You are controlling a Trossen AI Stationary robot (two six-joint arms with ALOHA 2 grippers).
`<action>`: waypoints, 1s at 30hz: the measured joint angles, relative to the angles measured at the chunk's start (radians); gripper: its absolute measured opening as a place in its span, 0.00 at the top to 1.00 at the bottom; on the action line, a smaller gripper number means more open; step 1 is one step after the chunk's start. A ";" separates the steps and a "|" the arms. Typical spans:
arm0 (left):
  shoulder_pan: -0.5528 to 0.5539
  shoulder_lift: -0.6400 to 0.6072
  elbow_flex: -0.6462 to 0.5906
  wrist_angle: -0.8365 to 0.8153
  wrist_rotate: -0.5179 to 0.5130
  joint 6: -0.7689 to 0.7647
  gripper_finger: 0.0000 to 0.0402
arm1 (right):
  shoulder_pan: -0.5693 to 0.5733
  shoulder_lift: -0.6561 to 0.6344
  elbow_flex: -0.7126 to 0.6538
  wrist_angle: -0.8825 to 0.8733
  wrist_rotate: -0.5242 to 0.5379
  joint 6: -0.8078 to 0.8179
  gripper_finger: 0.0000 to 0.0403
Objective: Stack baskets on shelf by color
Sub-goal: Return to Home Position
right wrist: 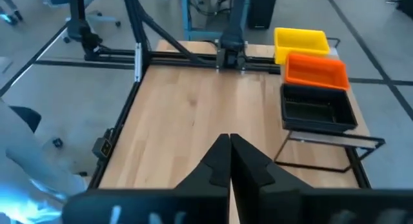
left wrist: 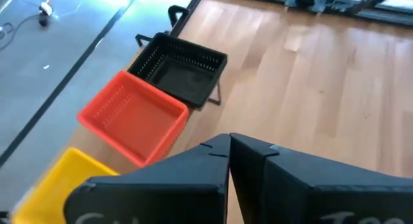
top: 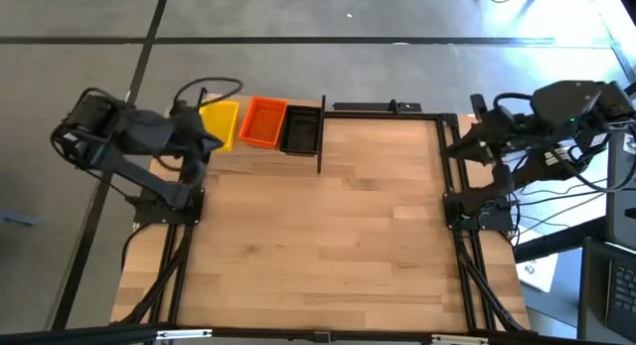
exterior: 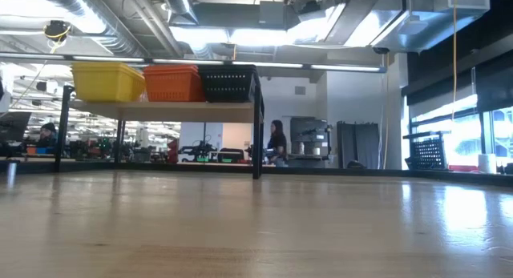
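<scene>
The shelf [top: 320, 136], at the surface's [top: 328, 246] corner by the left arm, carries yellow baskets [top: 221, 121], orange baskets [top: 263, 121] and black baskets [top: 300, 129] in a row, raised on legs as the low view shows, a person [exterior: 277, 142] beyond, while the left fingers [left wrist: 216, 159], pressed together, hang just beside the yellow baskets and the right fingers [right wrist: 219, 161], also together, are well apart at the opposite edge.

From above, the dark left arm [top: 149, 136] covers one side of the yellow plastic mesh baskets [top: 221, 119]. In no view can the layers be counted in these, the orange mesh baskets [top: 263, 121] or the black mesh baskets [top: 300, 129]. In the left wrist view the yellow stack is blurred, cut by the picture's edge and partly behind the left gripper [left wrist: 229, 150]. The thin wooden shelf [top: 320, 136] lies mostly hidden under its load. A person [exterior: 277, 142] far behind the table is too small to make out.
</scene>
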 joint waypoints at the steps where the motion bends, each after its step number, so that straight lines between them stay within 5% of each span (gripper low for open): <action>1: -0.022 -0.025 -0.030 0.010 -0.014 -0.023 1.00 | 0.009 -0.019 -0.022 0.009 0.012 0.008 1.00; 11: -0.169 -0.300 -0.398 0.178 -0.095 -0.144 1.00 | 0.033 -0.280 -0.475 0.286 0.066 0.075 1.00; 20: -0.200 -0.597 -0.705 0.532 -0.071 -0.002 1.00 | 0.032 -0.562 -0.872 0.604 0.069 0.082 1.00; 30: -0.199 -0.873 -0.937 0.737 0.004 0.073 1.00 | 0.032 -0.830 -1.174 0.801 0.092 0.090 1.00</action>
